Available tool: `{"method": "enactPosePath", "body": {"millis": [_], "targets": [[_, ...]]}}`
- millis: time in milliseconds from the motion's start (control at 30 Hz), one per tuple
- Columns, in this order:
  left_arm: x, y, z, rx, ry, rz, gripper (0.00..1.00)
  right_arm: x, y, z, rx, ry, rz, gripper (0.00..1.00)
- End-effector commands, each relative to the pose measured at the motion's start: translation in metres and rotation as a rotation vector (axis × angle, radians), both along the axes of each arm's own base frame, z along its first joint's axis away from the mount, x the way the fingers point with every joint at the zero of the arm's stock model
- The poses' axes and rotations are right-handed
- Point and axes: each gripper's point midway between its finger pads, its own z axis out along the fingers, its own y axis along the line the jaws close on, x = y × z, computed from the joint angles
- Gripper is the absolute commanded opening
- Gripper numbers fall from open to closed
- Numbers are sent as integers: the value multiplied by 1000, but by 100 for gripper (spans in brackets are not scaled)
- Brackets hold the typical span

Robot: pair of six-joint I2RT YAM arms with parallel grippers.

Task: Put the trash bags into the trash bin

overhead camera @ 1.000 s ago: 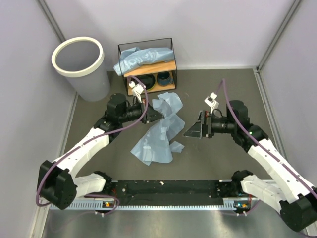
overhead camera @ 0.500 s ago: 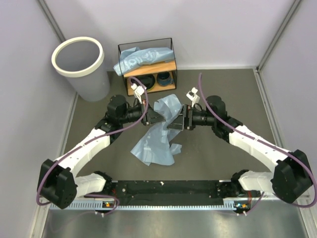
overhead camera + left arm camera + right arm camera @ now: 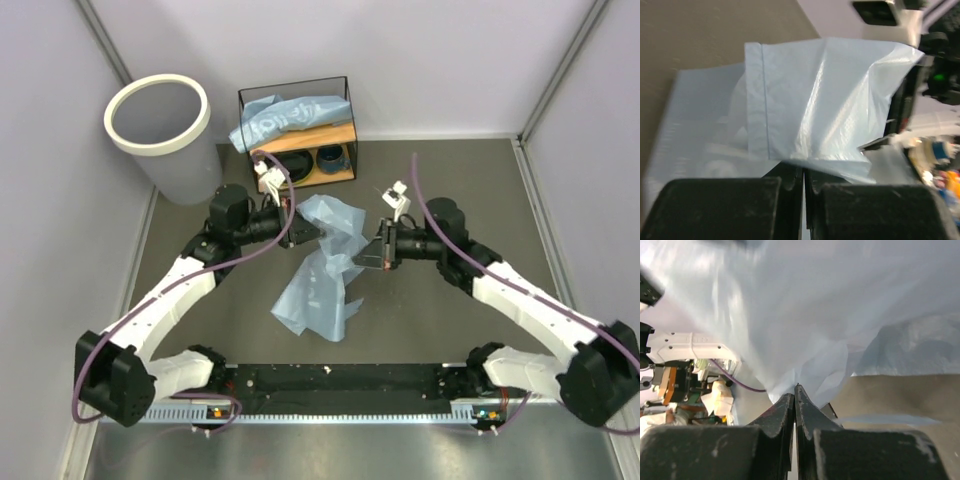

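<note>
The left gripper (image 3: 305, 232) is clamped on the upper edge of a light-blue trash bag (image 3: 322, 275), jaws pressed together with the film pinched between them. Facing it, the right gripper (image 3: 366, 257) is likewise closed on a fold at that bag's right side. The bag's lower part drapes onto the grey table (image 3: 450, 180). A second trash bag (image 3: 285, 118) lies atop the wire-framed wooden shelf (image 3: 320, 138). The trash bin (image 3: 190, 170) stands upright left of the shelf.

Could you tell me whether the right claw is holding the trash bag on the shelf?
No, the right claw is shut on the table bag, apart from the shelf bag draped over the shelf.
</note>
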Motion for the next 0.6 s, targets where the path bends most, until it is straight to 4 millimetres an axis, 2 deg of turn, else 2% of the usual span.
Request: {"method": "enactPosePath", "body": {"millis": [0, 67, 100, 133, 200, 233, 267, 300, 333, 400, 433, 500, 533, 567], "targets": [[48, 33, 0, 295, -270, 130, 0, -19, -31, 10, -10, -56, -3, 0], [62, 45, -17, 388, -233, 158, 0, -34, -36, 19, 11, -74, 26, 0], [74, 44, -16, 418, -255, 152, 0, -39, -38, 20, 19, -67, 35, 0], [76, 41, -17, 420, -260, 125, 0, -43, -39, 23, 30, -72, 34, 0], [72, 30, -10, 387, -240, 48, 0, -43, -40, 29, 39, -80, 30, 0], [52, 17, -2, 298, -216, -70, 0, -41, -39, 31, 40, -85, 22, 0], [46, 12, 15, 223, -260, -102, 4, -39, -38, 36, 46, -85, 17, 0], [36, 9, 24, 155, -214, -118, 25, -37, -38, 39, 54, -91, 8, 0], [20, 8, 17, 109, -181, -161, 35, -36, -37, 42, 65, -89, 5, 0], [7, 12, 37, 39, -203, -125, 53, -32, -34, 49, 86, -88, -3, 0], [-1, 14, 24, 30, -162, -120, 67, -31, -34, 51, 90, -86, -9, 0], [-17, 17, 36, -40, -156, -109, 77, -28, -32, 56, 105, -103, -9, 0], [-23, 19, 22, -40, -104, -96, 81, -27, -31, 57, 113, -93, -12, 0], [-28, 21, 23, -50, -96, -75, 85, -27, -30, 58, 120, -93, -11, 0]]}}
